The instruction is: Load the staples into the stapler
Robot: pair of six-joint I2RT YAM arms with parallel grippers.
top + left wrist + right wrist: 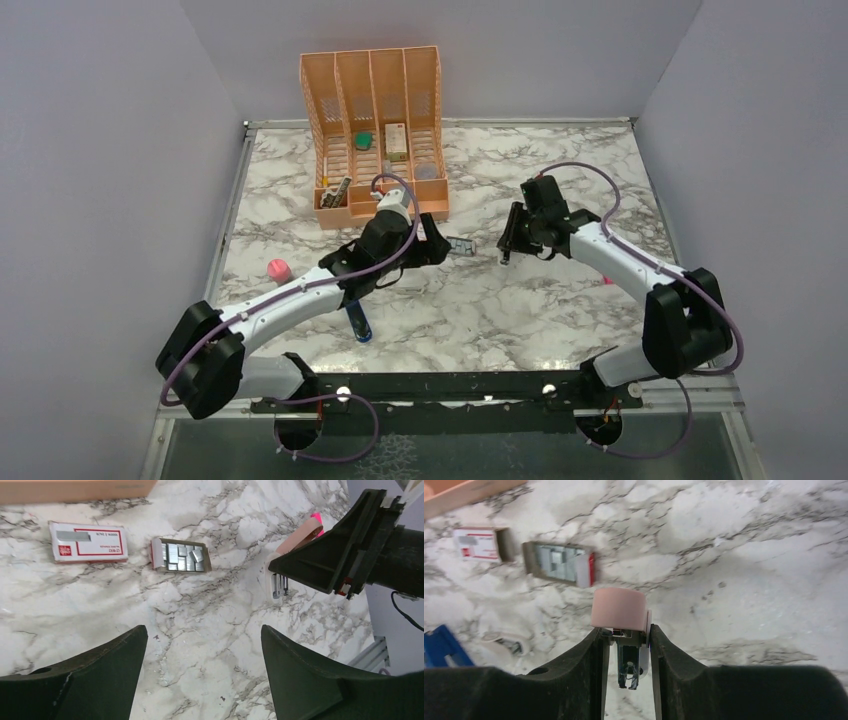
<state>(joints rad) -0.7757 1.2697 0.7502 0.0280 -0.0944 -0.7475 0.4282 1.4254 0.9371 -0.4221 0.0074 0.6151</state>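
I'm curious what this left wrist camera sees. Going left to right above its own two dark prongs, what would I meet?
Red-and-white sleeve → tray of staples → right pincer, shut on a pinkish thing.

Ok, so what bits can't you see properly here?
- Blue thing: top view, partly under the left arm; right wrist view, cut off by the left edge.
- Pink-topped stapler in the right gripper: its fingers cover the sides.
- Sleeve print: too small, left wrist view.
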